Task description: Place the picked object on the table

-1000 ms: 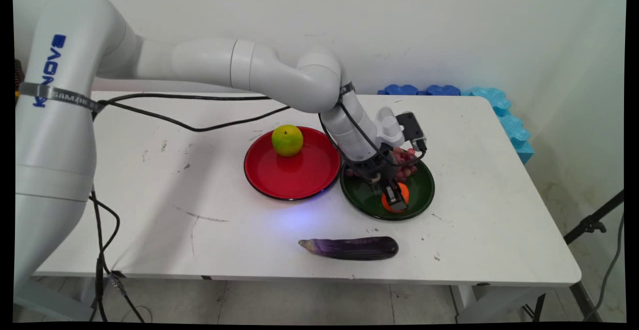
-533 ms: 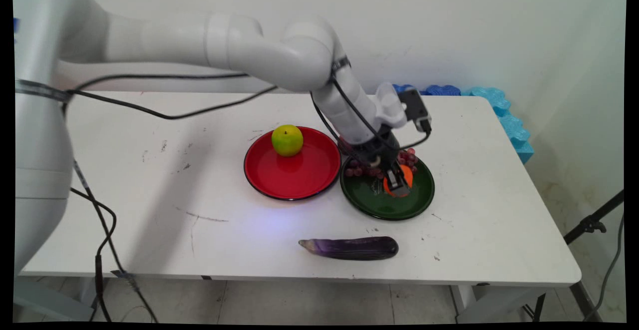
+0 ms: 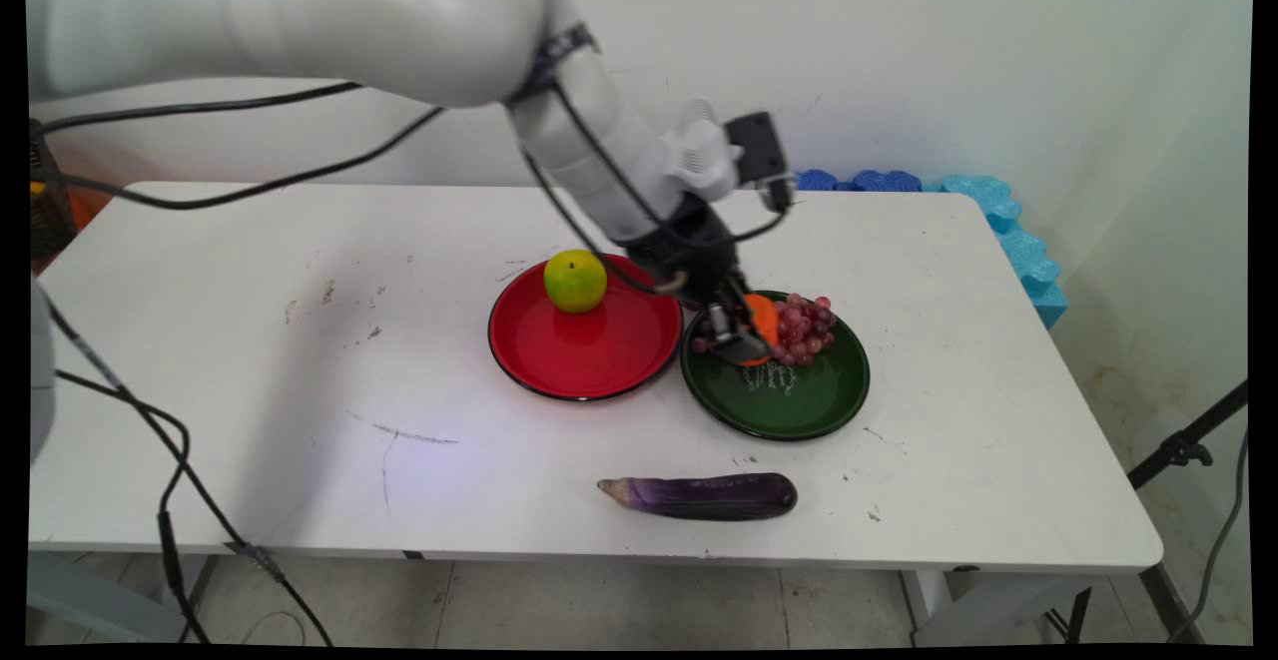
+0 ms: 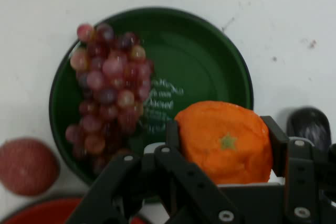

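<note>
Lifted since the earlier frame, the gripper [image 4: 226, 145] now holds the orange [image 4: 224, 141] clear above the green plate [image 4: 210, 40], jaws clamped on its sides. Grapes [image 4: 107, 95] remain on that plate; carrying comes next.

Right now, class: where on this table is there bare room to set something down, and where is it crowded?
Bare: the table left of the red plate, and right of the green plate. Crowded: the middle, with both plates, grapes, eggplant.
</note>
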You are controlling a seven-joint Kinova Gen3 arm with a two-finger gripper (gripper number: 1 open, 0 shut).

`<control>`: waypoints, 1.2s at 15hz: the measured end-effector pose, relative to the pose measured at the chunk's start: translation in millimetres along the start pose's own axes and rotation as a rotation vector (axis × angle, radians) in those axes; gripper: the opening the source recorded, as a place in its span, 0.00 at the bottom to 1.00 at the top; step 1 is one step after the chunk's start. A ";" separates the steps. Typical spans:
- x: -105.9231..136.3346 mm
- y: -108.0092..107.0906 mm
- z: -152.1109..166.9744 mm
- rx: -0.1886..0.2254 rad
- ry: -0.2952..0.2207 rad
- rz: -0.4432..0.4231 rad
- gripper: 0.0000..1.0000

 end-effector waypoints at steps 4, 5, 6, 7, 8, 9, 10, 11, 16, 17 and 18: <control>-36.7 4.3 -20.1 -0.006 -0.011 -0.026 0.00; -47.9 6.5 -22.1 -0.009 -0.016 -0.034 0.00; -57.4 8.7 -22.0 -0.013 -0.020 -0.041 0.00; -67.8 11.2 -20.0 -0.017 -0.022 -0.050 0.00; -77.8 14.0 -16.2 -0.020 -0.024 -0.058 0.00; -85.3 16.6 -12.3 -0.024 -0.024 -0.064 0.00; -92.8 19.2 -7.2 -0.029 -0.022 -0.067 0.00; -99.3 21.7 -1.4 -0.033 -0.017 -0.072 0.00; -117.1 26.1 20.6 -0.038 0.016 -0.084 0.00; -121.1 26.3 25.8 -0.035 0.022 -0.087 0.00; -124.3 26.3 31.1 -0.031 0.026 -0.090 0.00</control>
